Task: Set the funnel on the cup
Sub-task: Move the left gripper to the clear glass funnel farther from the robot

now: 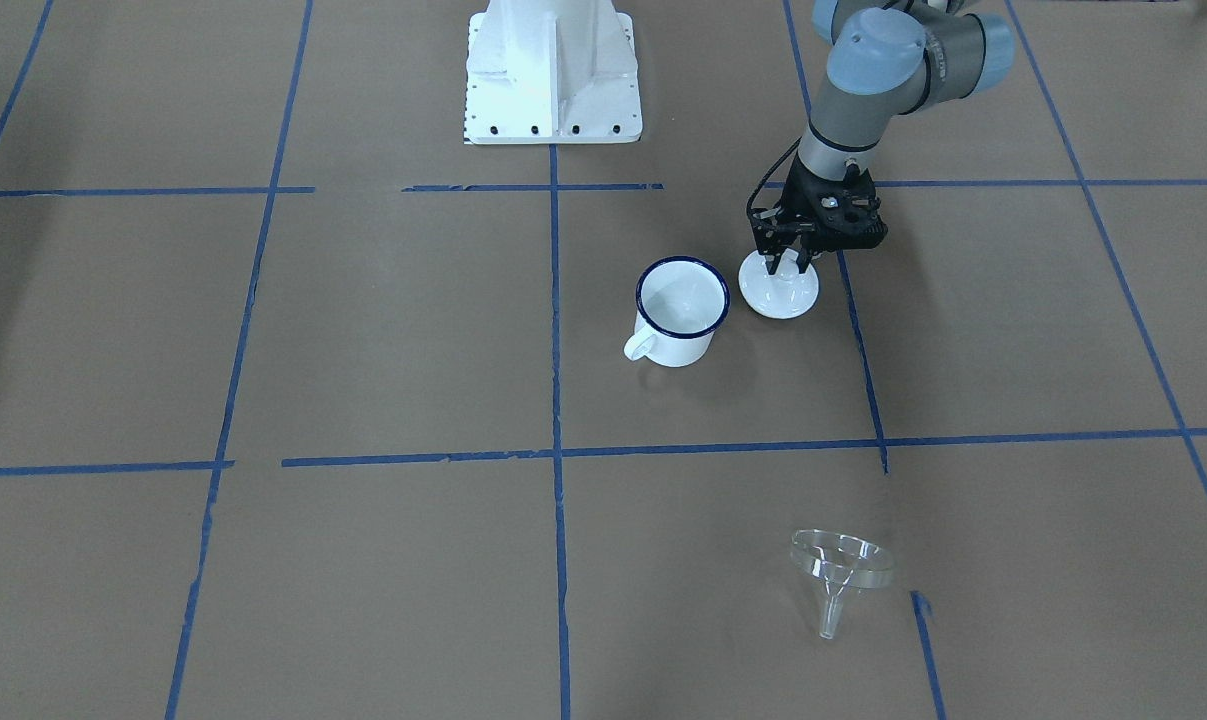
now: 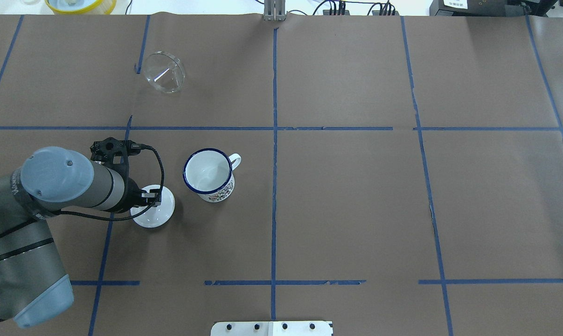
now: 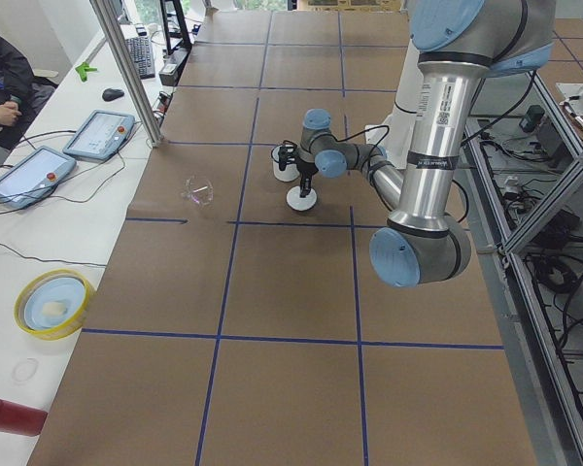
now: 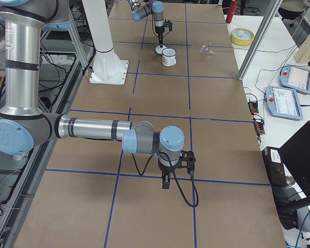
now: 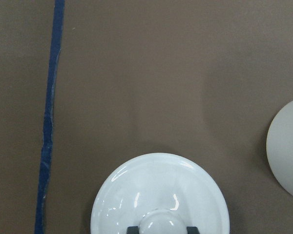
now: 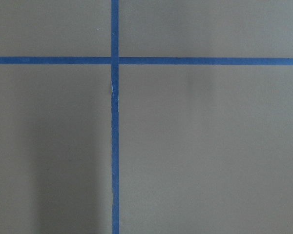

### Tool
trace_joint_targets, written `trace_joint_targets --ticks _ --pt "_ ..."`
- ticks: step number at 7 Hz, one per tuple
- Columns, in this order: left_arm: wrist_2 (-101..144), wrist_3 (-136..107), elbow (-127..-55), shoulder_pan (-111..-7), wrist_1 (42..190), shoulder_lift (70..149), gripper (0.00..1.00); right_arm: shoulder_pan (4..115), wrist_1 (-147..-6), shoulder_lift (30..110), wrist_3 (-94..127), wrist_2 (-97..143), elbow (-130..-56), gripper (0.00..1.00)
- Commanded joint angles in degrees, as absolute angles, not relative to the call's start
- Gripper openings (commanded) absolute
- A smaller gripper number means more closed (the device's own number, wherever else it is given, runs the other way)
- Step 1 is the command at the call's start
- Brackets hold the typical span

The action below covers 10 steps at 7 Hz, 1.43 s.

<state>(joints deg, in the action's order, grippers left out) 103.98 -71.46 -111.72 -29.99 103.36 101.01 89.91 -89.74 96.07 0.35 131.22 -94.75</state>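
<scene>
The clear funnel (image 1: 840,565) lies on its side on the brown table, far from the robot; it also shows in the overhead view (image 2: 164,72). The white cup (image 1: 681,308) with a dark blue rim stands upright and empty near the table's middle (image 2: 210,173). My left gripper (image 1: 788,268) points down beside the cup, partly open at the knob of a round white lid (image 1: 781,295) that rests on the table. In the left wrist view the pads (image 5: 133,228) flank the knob of the lid (image 5: 158,195). My right gripper (image 4: 165,182) hangs over bare table far from everything; I cannot tell whether it is open or shut.
The white robot base (image 1: 553,70) stands at the table's robot side. A yellow bowl (image 2: 80,4) sits beyond the far edge. Tablets (image 3: 99,134), a red cylinder (image 3: 10,416) and a seated person (image 3: 0,78) are on the operators' side.
</scene>
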Motion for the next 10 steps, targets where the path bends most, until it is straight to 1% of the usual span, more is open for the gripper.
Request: trace_joint_targets --ticks 1,2,4,5,6,7,9,10 --pt "104.06 -71.46 -112.49 -30.49 103.19 102.03 1.00 89.91 -89.74 96.06 0.35 131.22 -94.75 1.00" --pt "104.06 -71.46 -115.28 -32.06 103.01 101.95 1.00 89.91 -89.74 96.06 0.35 131.22 -94.75 1.00" --pt "104.50 -72.24 -116.28 -43.27 103.70 105.62 1.00 89.91 -89.74 96.06 0.35 131.22 -94.75 1.00" --pt "104.33 -83.30 -115.76 -45.77 108.67 106.78 1.00 89.91 -89.74 96.06 0.35 131.22 -94.75 1.00" --pt "101.72 -94.98 -114.53 -47.36 117.33 106.87 1.00 89.91 -89.74 96.06 0.35 131.22 -94.75 1.00" --pt "96.21 -107.10 -108.52 -47.20 126.56 106.96 1.00 89.91 -89.74 96.06 0.35 131.22 -94.75 1.00" --pt "89.42 -122.18 -89.65 -46.93 145.46 112.73 0.99 89.91 -89.74 96.06 0.35 131.22 -94.75 1.00" --pt "84.86 -125.04 -83.21 -46.93 147.55 116.59 0.98 89.91 -89.74 96.06 0.35 131.22 -94.75 1.00"
